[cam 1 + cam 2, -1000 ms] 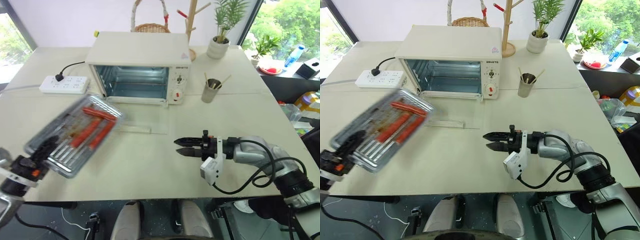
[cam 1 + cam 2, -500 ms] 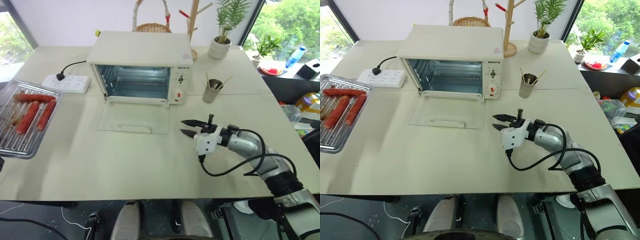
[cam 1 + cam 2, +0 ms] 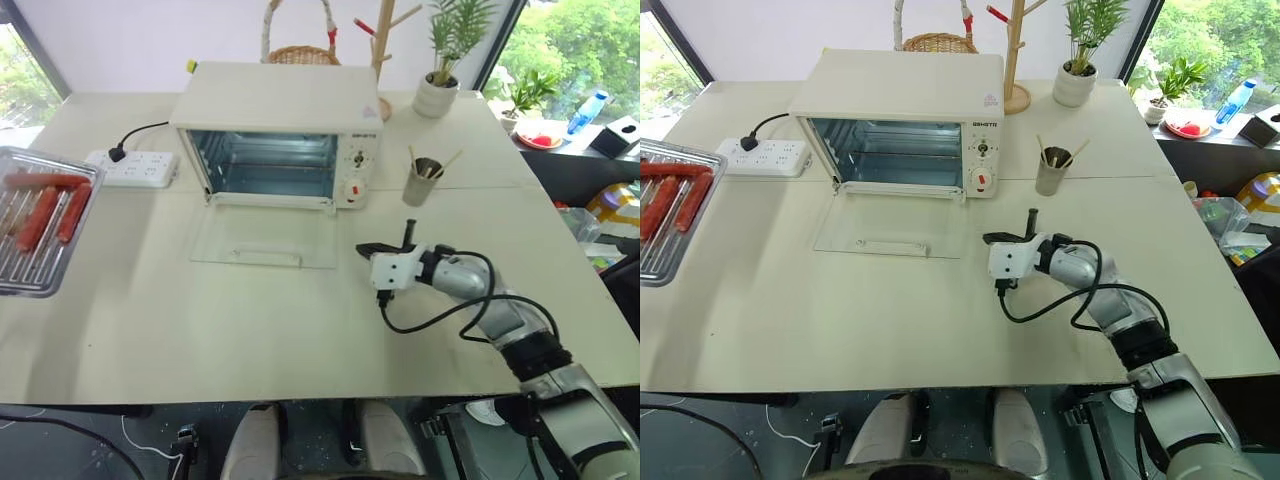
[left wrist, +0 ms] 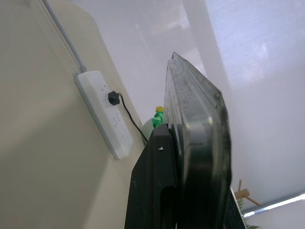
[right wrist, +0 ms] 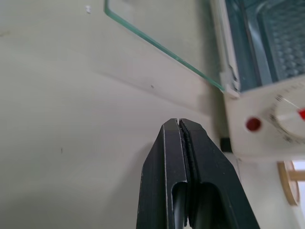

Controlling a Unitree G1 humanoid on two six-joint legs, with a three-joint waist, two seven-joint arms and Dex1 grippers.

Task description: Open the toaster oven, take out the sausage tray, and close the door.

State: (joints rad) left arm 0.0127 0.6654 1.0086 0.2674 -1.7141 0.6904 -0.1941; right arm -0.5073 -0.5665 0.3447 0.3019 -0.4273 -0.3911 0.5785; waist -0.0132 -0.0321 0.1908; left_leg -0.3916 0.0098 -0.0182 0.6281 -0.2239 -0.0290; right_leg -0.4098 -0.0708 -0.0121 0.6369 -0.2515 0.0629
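Silver metal at the far left edge of the left eye view is the sausage tray, lying level with its red sausages in a row; a second ago it hung tilted and blurred in mid-frame, half a second ago it was nearly where it is now. So the tray is out of the toaster oven, whose cavity in the upper middle stands empty. The door lies flat and open on the table in front of the oven, its white bar handle toward the viewer. Just right of the door's edge, at centre right, the right gripper has moved up from lower in the frame and its fingers, spread a second ago, are now pressed together on nothing.

The right eye view shows the same layout, the tray cut off by the left border.

In the left wrist view the left gripper has its fingers clamped on the tray's dark rim, seen edge-on, with a white power strip on the table beyond.

In the right wrist view the shut black fingers point toward the door's glass corner and the oven's red knob.

Judging from this, only closing the door remains, and the right arm looks placed for it.
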